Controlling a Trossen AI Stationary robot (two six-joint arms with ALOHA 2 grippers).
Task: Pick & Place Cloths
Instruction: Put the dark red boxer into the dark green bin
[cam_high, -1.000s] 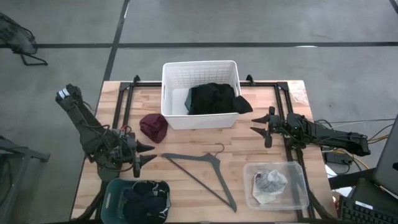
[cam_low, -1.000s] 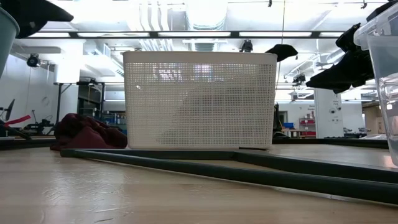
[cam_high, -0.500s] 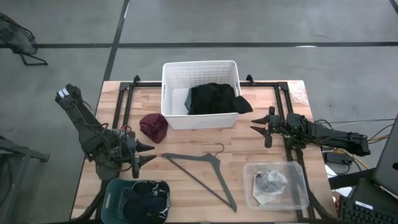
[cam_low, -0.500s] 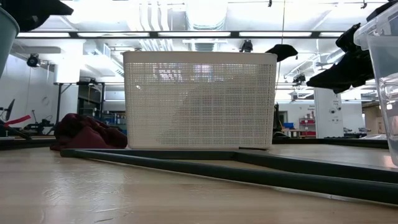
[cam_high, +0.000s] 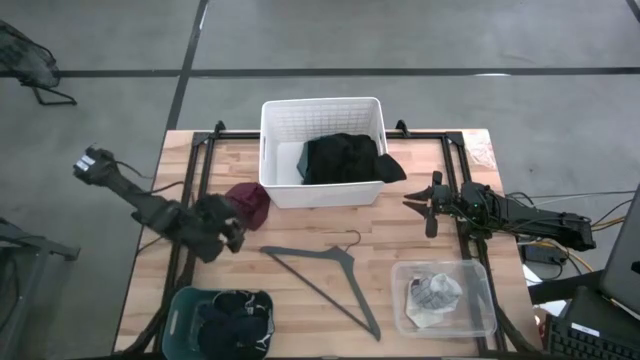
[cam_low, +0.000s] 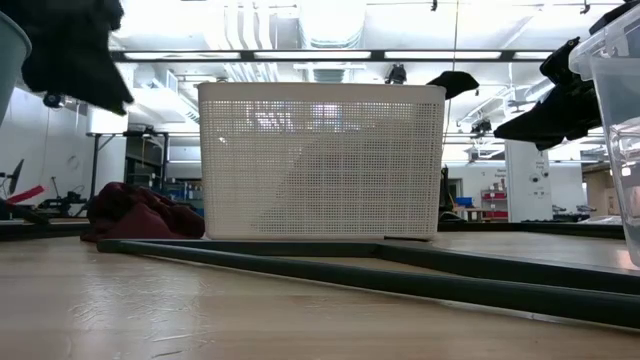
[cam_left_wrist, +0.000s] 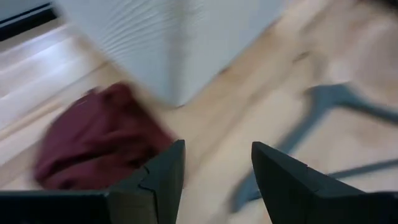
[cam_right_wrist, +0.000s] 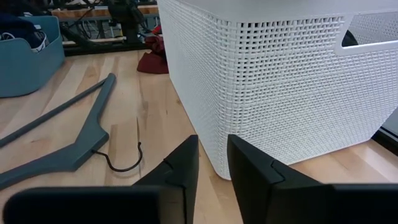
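A pale wooden counter (cam_high: 300, 290) stands on a grey concrete floor, with a bright workshop of shelves and ceiling lights beyond it in the low view. At the counter's far middle sits a white slatted basket (cam_high: 290, 135) holding a black cloth (cam_high: 345, 158) that spills over its right rim, with a strip of teal cloth (cam_high: 302, 164) beside it inside. A crumpled maroon cloth (cam_high: 252, 200) lies on the bare wood just off the basket's near left corner, bunched with no clear long axis. A grey hanger (cam_high: 330, 272) lies flat in the middle, its arms stretching towards the near edge and its hook towards the basket. At the near left edge a teal bin (cam_high: 182, 310) holds dark navy cloths (cam_high: 228, 318); at the near right a clear tub (cam_high: 478, 300) holds white and pale-blue pieces (cam_high: 432, 292). The left gripper (cam_high: 234, 226) hovers just beside the maroon cloth, fingers (cam_left_wrist: 163, 174) spread apart and empty. The right gripper (cam_high: 418, 208) waits well apart on the right, fingers (cam_right_wrist: 180, 165) slightly parted and empty. Open wood lies between hanger and basket.
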